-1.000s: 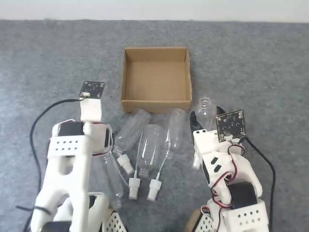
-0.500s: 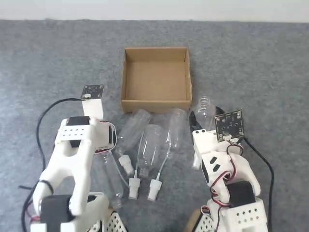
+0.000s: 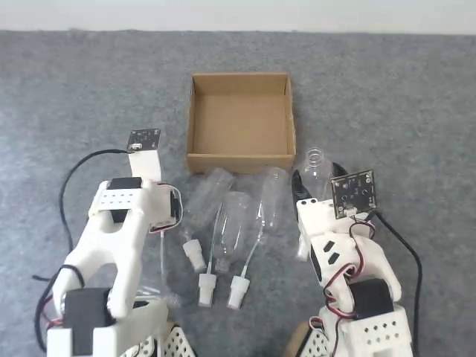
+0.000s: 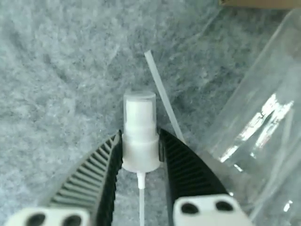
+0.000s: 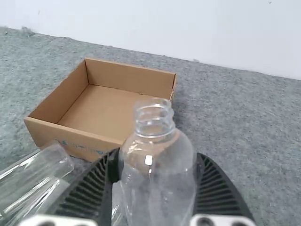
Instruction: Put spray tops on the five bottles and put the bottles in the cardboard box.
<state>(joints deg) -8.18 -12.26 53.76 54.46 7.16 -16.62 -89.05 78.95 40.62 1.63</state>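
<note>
Left gripper (image 4: 139, 136): the jaws are clamping a spray top (image 4: 139, 115) by its collar, with the dip tube trailing back between them. I am holding it over the tabletop (image 3: 387, 97), just beside a lying clear bottle.

Right gripper (image 5: 156, 160): the jaws are gripping the body of an upright bottle (image 5: 153, 141). Its neck is standing open, with no top on it.

Held bottle, position: it is standing outside the box (image 3: 239, 160), near the front corner on the right arm's side.

Box: it is sitting beyond both arms and is holding nothing.

Loose bottles (image 3: 232, 223): three are lying side by side between the arms, just in front of the box.

Loose tops (image 3: 207, 288): three are lying at the near ends of those bottles, with their tubes running toward them. I cannot tell whether any is seated on a neck.

Fifth bottle (image 3: 169, 279): a clear shape is lying beside the left arm, partly hidden. I am taking it for the fifth bottle.

Progress: I am judging the task to be at an early stage. No bottle is in the box, and none is showing a top clearly screwed on. The first pairing looks to be in hand, with one arm carrying the top and the other presenting the open neck.

Remaining: I am counting the top in the left jaws to be fitted to the upright bottle, the other four bottles to be capped, and all five to be placed in the box.

Caution: the top and the open neck are standing well apart, so the arms will need to come together before the tube can enter.
</note>
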